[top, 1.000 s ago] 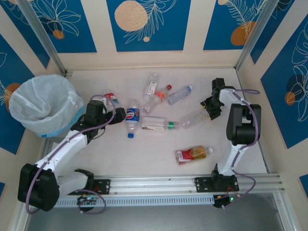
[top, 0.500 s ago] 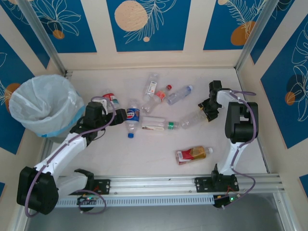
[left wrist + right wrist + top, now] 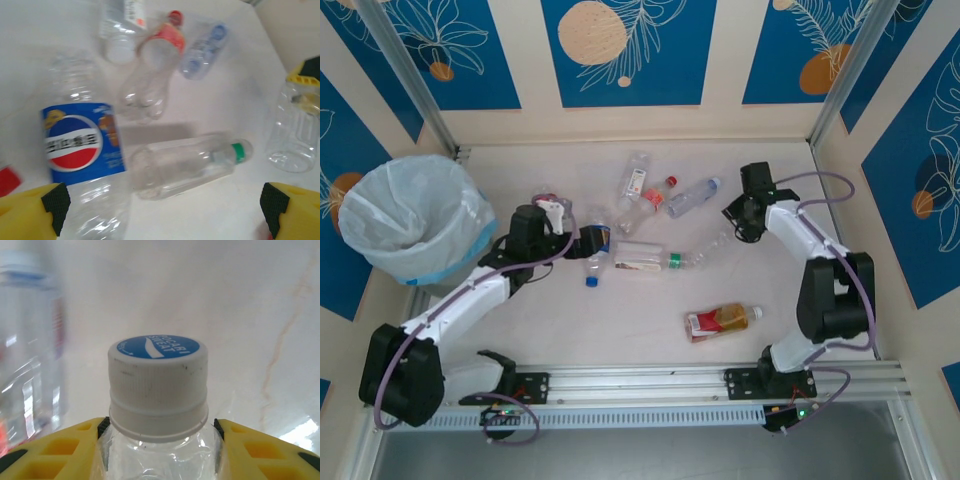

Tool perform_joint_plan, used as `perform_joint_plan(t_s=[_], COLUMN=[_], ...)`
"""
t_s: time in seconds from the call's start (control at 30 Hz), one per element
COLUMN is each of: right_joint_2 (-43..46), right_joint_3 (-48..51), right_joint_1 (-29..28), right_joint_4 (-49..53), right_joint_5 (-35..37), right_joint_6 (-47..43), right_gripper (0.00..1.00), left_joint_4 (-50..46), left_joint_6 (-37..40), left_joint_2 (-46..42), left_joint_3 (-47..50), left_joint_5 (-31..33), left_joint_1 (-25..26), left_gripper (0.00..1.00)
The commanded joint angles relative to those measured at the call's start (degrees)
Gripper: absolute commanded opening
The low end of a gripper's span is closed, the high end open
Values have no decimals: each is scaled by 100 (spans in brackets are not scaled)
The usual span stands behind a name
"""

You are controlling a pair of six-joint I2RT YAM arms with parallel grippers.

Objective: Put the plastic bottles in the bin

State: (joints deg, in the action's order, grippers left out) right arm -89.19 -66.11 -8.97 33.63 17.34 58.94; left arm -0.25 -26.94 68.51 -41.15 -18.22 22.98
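Note:
My left gripper is open and well above the table, with a blue Pepsi-label bottle by its left finger and a clear green-capped bottle lying ahead between the fingers. In the top view the left gripper reaches the Pepsi bottle. My right gripper is shut on the neck of a clear bottle with a white Pocari cap; the top view has this right gripper holding that bottle. The bag-lined bin stands at far left.
More bottles lie mid-table: a white-label one, a red-capped one, a bluish one, and an amber, red-label one near the front. Another red-labelled bottle sits behind my left wrist. Walls close the back and right.
My left gripper slid right, up to the Pepsi bottle. My right arm swung left and stretched out, lifting the clear bottle by its neck.

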Motion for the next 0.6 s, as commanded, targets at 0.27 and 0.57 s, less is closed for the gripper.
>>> perform_joint_plan(t_s=[0.27,0.57], right_joint_2=[919,1090], right_joint_3=[7,-100], right_joint_1=[-1924,-2628], right_joint_4=[-932,-1654], right_joint_5=[943,483], right_joint_6=[-539,-711], right_gripper=[37,38], left_joint_4=[1230,1212], left_joint_6=[235,764], left_joint_2=[1123,1397], left_joint_3=[-1064,-1378], left_joint_5=[-1904,-1382], left_joint_1=[768,1292], left_gripper=[99,99])
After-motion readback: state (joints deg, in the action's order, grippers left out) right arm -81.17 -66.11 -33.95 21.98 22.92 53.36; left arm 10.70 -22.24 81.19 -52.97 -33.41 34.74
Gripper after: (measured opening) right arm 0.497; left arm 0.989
